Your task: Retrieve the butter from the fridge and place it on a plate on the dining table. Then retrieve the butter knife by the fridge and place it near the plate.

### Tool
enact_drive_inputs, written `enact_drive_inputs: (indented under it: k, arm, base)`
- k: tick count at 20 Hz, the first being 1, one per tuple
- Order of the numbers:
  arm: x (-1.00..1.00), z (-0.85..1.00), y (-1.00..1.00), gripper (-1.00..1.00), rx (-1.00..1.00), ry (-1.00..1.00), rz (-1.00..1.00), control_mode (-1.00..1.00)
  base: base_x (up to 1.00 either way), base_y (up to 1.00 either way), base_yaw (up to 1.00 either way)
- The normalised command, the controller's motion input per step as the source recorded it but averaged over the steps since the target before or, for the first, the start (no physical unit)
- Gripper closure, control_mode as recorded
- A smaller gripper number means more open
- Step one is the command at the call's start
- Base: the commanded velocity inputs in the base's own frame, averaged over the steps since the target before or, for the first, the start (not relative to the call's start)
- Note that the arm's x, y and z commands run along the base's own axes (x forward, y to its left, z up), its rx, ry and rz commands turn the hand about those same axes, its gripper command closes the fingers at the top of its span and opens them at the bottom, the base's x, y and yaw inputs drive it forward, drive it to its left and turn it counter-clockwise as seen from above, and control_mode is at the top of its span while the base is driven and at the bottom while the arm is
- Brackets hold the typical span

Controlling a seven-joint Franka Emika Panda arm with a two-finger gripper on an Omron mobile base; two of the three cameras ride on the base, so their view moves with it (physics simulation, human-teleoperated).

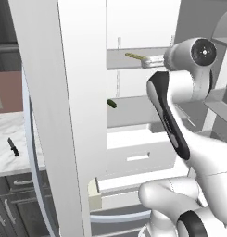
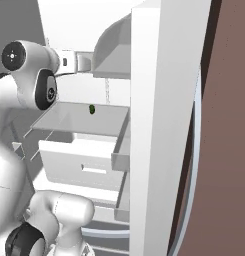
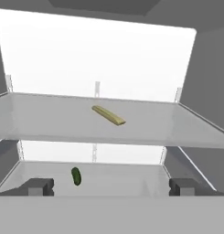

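The fridge (image 1: 82, 115) stands open, and its white inside (image 3: 95, 55) faces the hand. The butter (image 3: 109, 115), a thin pale yellow stick, lies at a slant on the upper shelf; from the left base it is the butter (image 1: 132, 56) just left of the hand. My gripper (image 3: 111, 187) is open and holds nothing. Its fingertips (image 3: 38, 186) are spread wide, short of the butter and a little below its shelf. The butter knife (image 1: 13, 147), small and dark, lies on the marble counter left of the fridge. The plate and the dining table are out of view.
A small dark green item (image 3: 76, 176) lies on the lower shelf, also in view as the green item (image 1: 112, 103). The open door's (image 2: 164, 125) shelves stand close on the right. White drawers (image 1: 138, 157) sit below the shelves. Grey cabinets (image 1: 13, 203) are under the counter.
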Motion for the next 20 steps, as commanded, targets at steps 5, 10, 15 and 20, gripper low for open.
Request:
enact_drive_inputs:
  k: [5,10,15,20]
  arm:
    - [0.71,0.00,-0.20,-1.00,0.04,0.13,0.00,-1.00]
    - [0.69,0.00,-0.12,-1.00,0.07,0.13,0.01,-1.00]
    - [0.73,0.00,-0.03,-1.00,0.05,0.08,0.00,-1.00]
    - [0.67,-0.03,0.00,-1.00,0.00,0.07,0.00,-1.00]
  base:
    - [0.00,0.00,0.00]
    - [0.00,0.00,0.00]
    - [0.00,0.00,0.00]
    - [0.00,0.00,0.00]
